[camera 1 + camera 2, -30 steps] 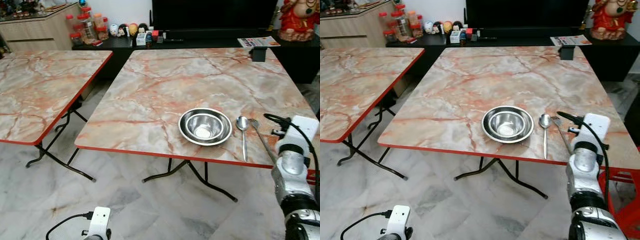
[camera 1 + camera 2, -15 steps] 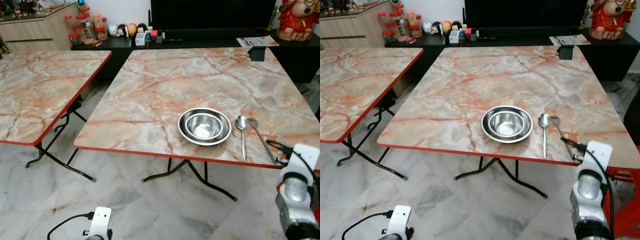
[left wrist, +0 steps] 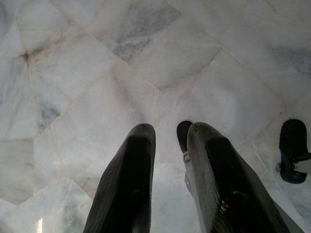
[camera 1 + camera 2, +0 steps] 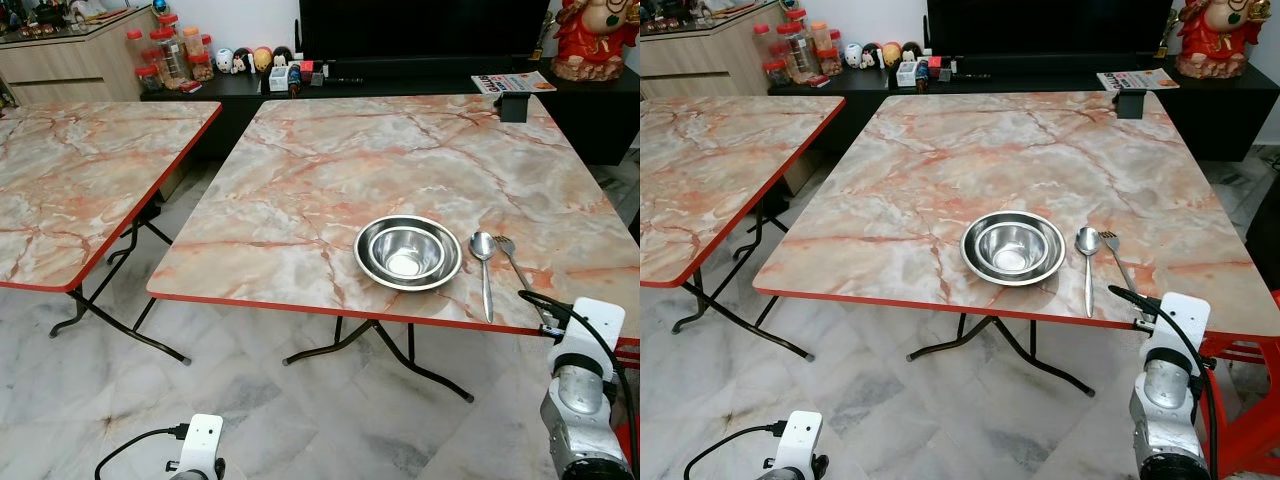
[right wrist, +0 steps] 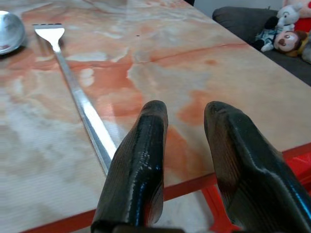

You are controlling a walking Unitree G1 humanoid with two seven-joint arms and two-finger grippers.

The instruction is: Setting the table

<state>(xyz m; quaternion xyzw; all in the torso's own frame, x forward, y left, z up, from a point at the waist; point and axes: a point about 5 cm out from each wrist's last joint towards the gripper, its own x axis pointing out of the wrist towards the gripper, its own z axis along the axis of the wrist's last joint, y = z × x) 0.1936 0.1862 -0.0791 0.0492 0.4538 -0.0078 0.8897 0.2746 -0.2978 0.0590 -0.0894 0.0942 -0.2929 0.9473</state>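
Two nested steel bowls sit near the front edge of the marble table. Right of them lie a spoon and then a fork, handles toward me. My right gripper hovers open at the table's front right edge, just past the end of the fork handle, with nothing between its fingers. Its arm stands low at the table's near right corner. My left gripper hangs idle over the floor, fingers slightly apart and empty.
A second marble table stands to the left across a floor gap. A small black box sits at the table's far right corner. Behind are a black cabinet with jars and a red statue. A red stool is under the right corner.
My right arm has drawn back and down from above the fork's handle to the table's front edge. The fork, spoon and bowls have stayed put.
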